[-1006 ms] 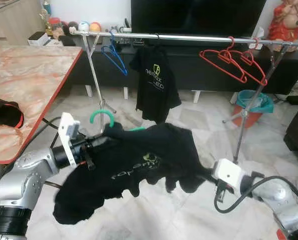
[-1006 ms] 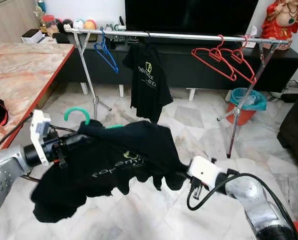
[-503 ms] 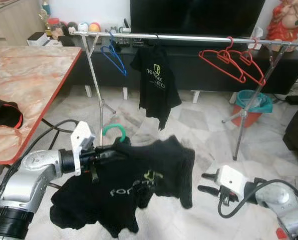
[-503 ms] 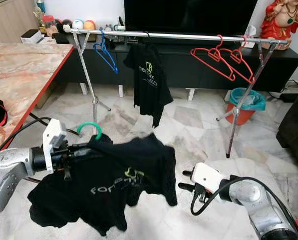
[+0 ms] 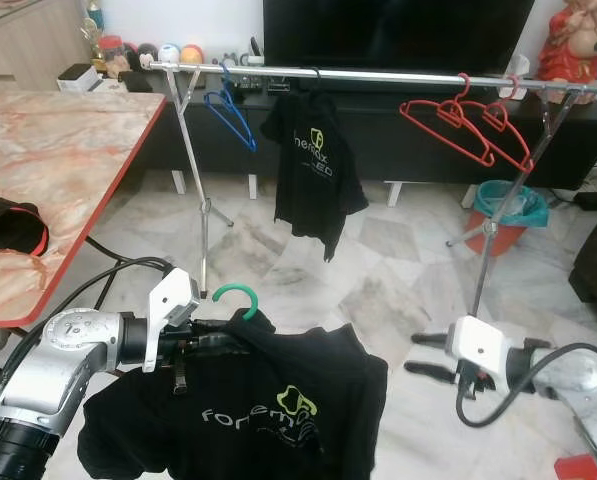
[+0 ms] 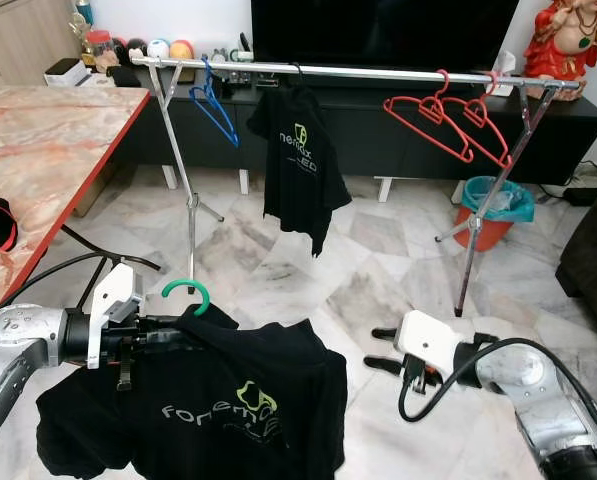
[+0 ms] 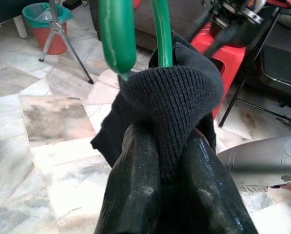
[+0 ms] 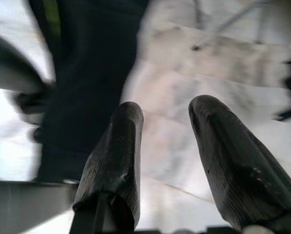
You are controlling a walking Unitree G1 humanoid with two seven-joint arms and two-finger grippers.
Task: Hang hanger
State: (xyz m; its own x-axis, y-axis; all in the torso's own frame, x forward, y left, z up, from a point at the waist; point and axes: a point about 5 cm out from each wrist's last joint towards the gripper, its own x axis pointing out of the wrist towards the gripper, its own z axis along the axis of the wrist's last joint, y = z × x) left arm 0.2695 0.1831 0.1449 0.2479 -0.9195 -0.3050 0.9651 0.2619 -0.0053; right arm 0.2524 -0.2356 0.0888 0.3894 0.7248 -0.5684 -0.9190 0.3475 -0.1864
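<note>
**Shirt now carried by left arm alone**

Since the right gripper (image 6: 378,348) has let go of the hem and drawn back to the robot's right, its fingers spread with nothing between them, the black T-shirt (image 5: 268,410) has dropped from a stretched span to hanging straight down. The left gripper (image 7: 160,161) is pinched tight on the collar just below the hook of the green hanger (image 5: 240,297), and bears the whole load. In my judgement the garment still needs work by the right gripper before it is carried to the rail (image 5: 378,75), which is well apart and higher.

On the rail: a blue hanger (image 5: 230,115), a second black shirt (image 5: 313,165) and two red hangers (image 5: 468,125). Free rail lies between that shirt and the red hangers. The table (image 5: 48,170) edge stands close on the left; an orange bucket (image 5: 508,212) sits beside the far rack leg.
</note>
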